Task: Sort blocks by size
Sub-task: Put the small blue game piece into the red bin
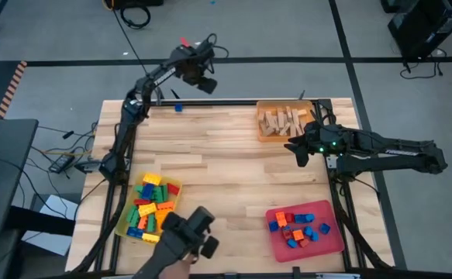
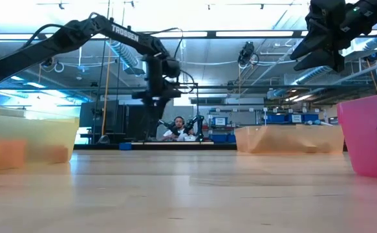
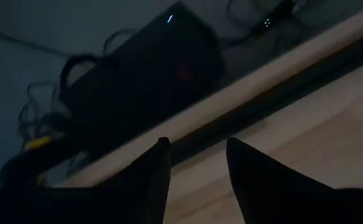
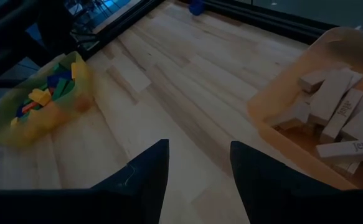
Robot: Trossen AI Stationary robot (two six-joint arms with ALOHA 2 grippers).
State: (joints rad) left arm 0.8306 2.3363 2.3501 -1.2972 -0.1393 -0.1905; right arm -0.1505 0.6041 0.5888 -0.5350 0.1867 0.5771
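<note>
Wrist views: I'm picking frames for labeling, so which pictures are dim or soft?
Left wrist view: very dark, floor clutter barely readable. Right wrist view: dim, though the wooden blocks stay legible. Low view: near trays blurred, bright ceiling lights. High view: evenly lit and clear.

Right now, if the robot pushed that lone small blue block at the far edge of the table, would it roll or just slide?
The small blue block looks boxy with flat faces, so it would probably slide, not roll. It seems hard plastic, so likely stiff and light. It sits close to the wooden table's far edge, so a push outward might knock it off.
</note>
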